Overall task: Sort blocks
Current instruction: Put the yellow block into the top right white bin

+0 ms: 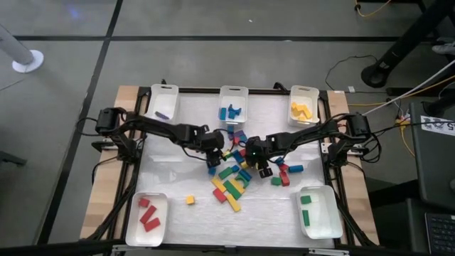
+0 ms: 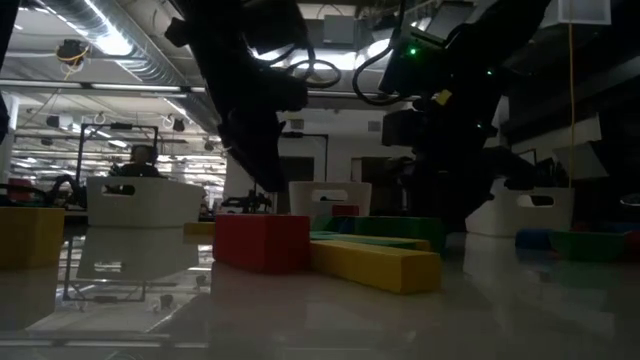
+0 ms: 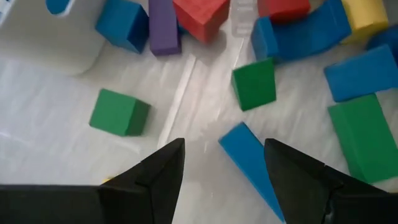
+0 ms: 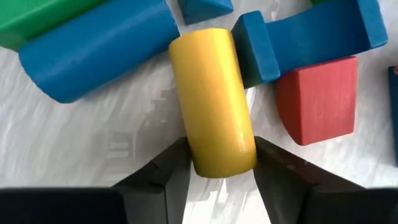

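Observation:
A heap of red, blue, green and yellow blocks (image 1: 233,178) lies mid-table. My left gripper (image 1: 213,155) hangs open over the heap's left side. In the left wrist view its fingers (image 3: 165,171) stand either side of the end of a blue bar (image 3: 249,158) without plainly touching it. A green cube (image 3: 118,113) lies beside it. My right gripper (image 1: 256,160) is over the heap's right side, shut on a yellow cylinder block (image 4: 211,93). Next to that lie a blue cylinder (image 4: 93,50), a blue arch block (image 4: 311,34) and a red block (image 4: 317,99). My right gripper pinches the yellow cylinder block at its near end (image 4: 221,152) between the two fingers, one on each rounded side. The fingers lie along its length, coming from above. Its far end lies beside the blue arch block. Whether it is clear of the table does not show.
Five white trays ring the mat: far left with a purple block (image 1: 165,102), far middle with blue (image 1: 233,107), far right with yellow (image 1: 304,105), near left with red (image 1: 148,217), near right with green (image 1: 318,211). A lone yellow cube (image 1: 190,200) lies near the heap.

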Robot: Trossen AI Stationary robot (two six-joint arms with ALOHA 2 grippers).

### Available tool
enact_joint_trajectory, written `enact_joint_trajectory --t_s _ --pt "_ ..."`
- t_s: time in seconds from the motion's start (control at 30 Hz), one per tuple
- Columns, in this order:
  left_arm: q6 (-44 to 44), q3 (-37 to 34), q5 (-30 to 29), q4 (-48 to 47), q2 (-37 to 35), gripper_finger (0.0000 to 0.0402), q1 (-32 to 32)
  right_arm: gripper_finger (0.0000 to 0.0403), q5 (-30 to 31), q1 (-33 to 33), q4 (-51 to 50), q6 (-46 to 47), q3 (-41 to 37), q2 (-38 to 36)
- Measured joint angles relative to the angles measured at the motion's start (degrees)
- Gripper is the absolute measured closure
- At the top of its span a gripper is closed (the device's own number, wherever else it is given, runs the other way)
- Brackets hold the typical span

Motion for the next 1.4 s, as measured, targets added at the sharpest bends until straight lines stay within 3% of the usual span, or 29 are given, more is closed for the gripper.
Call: enact_joint_trajectory --t_s 0.2,0.53,0.77,0.97,1.17,1.4 --pt "-1.75 0.0 0.02 -4.22 0.0 0.0192 -0.96 0.0272 0.02 0.0 -4.38 -0.02 2.95 0.24" --pt "-4.96 0.0 0.0 -8.97 0.0 0.0192 -1.11 0.0249 0.17 0.0 -17.24 -0.23 12.26 0.12" --pt "-4.62 0.0 0.0 -8.46 0.0 0.0192 -1.09 0.0268 6.04 -0.04 -31.86 -0.33 20.7 0.09" --pt "-4.9 0.0 -0.02 -8.41 0.0 0.0192 -1.09 0.0254 12.07 -0.06 -43.0 -0.29 26.13 -0.02" --pt "-4.97 0.0 0.0 -8.2 0.0 0.0192 -1.09 0.0259 18.14 -0.55 -51.63 0.95 27.45 -0.02" --pt "-4.97 0.0 -0.02 -7.87 0.0 0.0192 -1.09 0.026 18.51 -4.32 -59.75 5.3 27.45 -0.03"
